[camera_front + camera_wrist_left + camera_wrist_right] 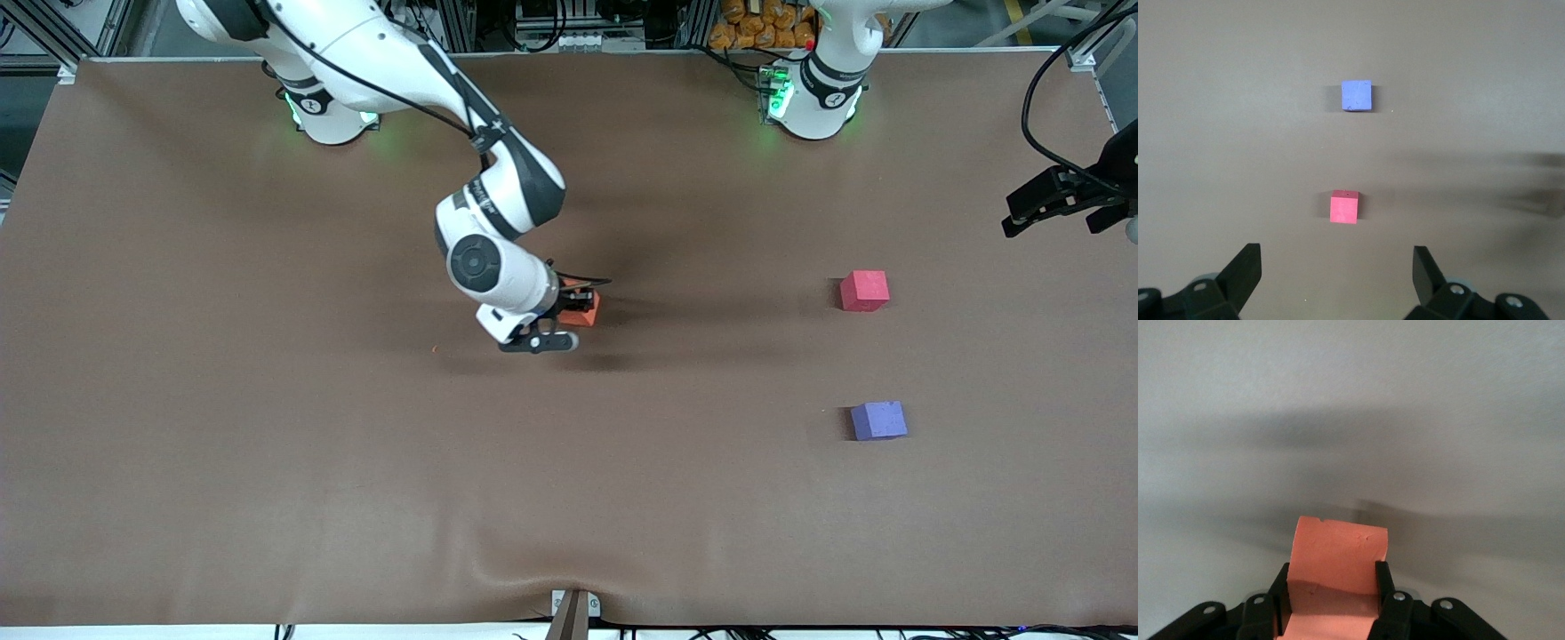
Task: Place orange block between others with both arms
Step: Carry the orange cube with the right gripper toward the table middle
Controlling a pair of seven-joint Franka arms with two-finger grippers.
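The orange block (587, 308) (1338, 553) sits between the fingers of my right gripper (569, 313) (1331, 575), which is shut on it low over the middle of the table. The block is clear of the cloth. The pinkish-red cube (864, 291) (1344, 207) and the purple-blue cube (878, 420) (1357, 95) lie toward the left arm's end, the purple-blue one nearer the front camera, with a gap between them. My left gripper (1013, 216) (1337, 267) hangs open and holds nothing above that end of the table, apart from both cubes.
A brown cloth (267, 444) covers the table and ripples at its near edge by a clamp (573, 613). A tiny orange crumb (435, 349) lies near the right gripper. Both arm bases (329, 111) (813, 98) stand along the edge farthest from the camera.
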